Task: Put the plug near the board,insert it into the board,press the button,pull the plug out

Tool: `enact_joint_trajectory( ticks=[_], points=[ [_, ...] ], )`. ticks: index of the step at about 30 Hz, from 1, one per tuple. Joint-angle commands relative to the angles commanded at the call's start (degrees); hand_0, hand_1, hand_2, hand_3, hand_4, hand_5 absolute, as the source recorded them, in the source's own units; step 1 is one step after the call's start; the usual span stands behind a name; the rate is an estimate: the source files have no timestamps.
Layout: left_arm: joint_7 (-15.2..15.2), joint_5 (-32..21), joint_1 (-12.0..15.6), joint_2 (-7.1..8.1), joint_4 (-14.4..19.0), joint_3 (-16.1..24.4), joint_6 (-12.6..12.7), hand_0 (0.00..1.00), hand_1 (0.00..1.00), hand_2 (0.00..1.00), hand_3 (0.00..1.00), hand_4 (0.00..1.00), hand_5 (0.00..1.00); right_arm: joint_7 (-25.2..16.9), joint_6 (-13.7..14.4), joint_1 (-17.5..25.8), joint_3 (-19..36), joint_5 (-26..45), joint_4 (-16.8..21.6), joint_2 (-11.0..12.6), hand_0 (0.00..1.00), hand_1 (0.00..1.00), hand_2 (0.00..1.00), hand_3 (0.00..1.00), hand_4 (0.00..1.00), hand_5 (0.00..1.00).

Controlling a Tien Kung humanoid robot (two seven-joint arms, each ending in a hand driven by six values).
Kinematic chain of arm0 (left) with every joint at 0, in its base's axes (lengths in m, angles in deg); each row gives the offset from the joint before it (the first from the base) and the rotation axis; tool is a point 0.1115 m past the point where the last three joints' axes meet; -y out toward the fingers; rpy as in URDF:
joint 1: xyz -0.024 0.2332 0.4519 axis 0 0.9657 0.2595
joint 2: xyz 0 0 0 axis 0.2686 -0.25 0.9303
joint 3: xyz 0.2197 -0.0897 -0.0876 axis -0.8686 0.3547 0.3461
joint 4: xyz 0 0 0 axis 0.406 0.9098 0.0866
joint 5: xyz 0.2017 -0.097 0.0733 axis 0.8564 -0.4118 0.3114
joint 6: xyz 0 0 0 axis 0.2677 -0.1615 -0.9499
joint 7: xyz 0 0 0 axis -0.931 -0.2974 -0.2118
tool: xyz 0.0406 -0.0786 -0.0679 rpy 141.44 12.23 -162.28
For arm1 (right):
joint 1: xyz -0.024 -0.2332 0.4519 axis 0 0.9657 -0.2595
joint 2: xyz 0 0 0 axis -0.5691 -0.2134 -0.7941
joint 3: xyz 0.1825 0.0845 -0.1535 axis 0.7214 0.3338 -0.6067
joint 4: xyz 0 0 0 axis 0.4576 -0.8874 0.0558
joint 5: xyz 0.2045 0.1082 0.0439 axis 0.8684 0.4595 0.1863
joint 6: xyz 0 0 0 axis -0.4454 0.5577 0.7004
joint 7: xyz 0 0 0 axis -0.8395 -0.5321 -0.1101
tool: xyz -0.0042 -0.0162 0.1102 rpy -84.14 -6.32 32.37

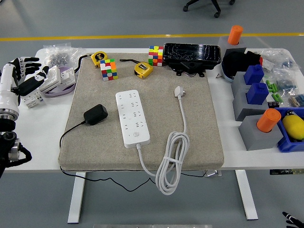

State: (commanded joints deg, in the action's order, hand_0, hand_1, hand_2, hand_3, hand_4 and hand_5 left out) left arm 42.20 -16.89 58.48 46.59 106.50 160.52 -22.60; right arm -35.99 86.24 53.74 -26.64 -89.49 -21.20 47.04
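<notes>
A black plug adapter lies on the grey mat, its thin black cord running off the mat's left front. The white power board lies just right of it, lengthwise, with its button near the front end. The board's own white cord coils at the front and its white plug lies on the mat to the right. My left hand is raised at the far left edge, off the mat, fingers spread and empty. Only a tip of my right hand shows at the bottom right corner.
Two colour cubes, two yellow tape measures and a black tray line the mat's back edge. White sockets lie at the left. Blue and grey blocks with orange cylinders stand at the right.
</notes>
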Motion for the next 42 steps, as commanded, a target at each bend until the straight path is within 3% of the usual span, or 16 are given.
enact_joint_trajectory(
  ticks=[7, 16, 42],
  points=[
    [0.9, 0.1, 1.1, 0.73, 0.4, 2.1, -0.6, 0.557, 0.559, 0.543, 0.565, 0.762, 0.179, 0.0, -0.1, -1.0, -0.9, 0.4, -1.2, 0.0, 0.654, 0.661, 0.659, 0.553, 0.909, 0.507],
    [1.0, 0.4, 3.2, 0.50, 1.7, 4.8, -0.8, 0.556, 0.559, 0.543, 0.566, 0.761, 0.177, 0.1, -0.1, -1.3, -2.2, 1.1, -2.0, -0.1, 0.655, 0.661, 0.660, 0.554, 0.909, 0.507],
    [1.7, 1.3, 4.6, 1.06, 3.4, 4.2, -1.3, 0.559, 0.556, 0.541, 0.567, 0.759, 0.182, 0.1, -0.1, -0.3, -3.2, 1.6, -2.6, -0.2, 0.656, 0.662, 0.662, 0.556, 0.912, 0.508]
  ],
)
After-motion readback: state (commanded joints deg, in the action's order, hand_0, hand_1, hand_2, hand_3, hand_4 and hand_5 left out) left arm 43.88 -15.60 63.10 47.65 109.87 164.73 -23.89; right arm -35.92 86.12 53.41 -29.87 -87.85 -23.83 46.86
